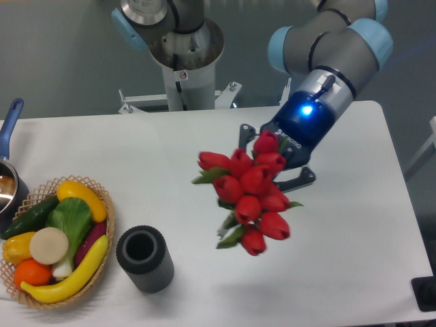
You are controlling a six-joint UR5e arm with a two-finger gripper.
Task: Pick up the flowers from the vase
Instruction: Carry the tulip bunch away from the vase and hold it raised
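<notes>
Hanging in the air right of the short dark grey ribbed vase [142, 259], well apart from its open mouth, bunch of red tulip flowers with green leaves [251, 193], clamped in the black two-finger gripper [286, 163]. Best carried level, grip kept firm, no swinging. Faint lettering on gripper body, too small to read.

Robotics lab: pedestal-mounted arm [340, 48], white table [354, 272].
</notes>
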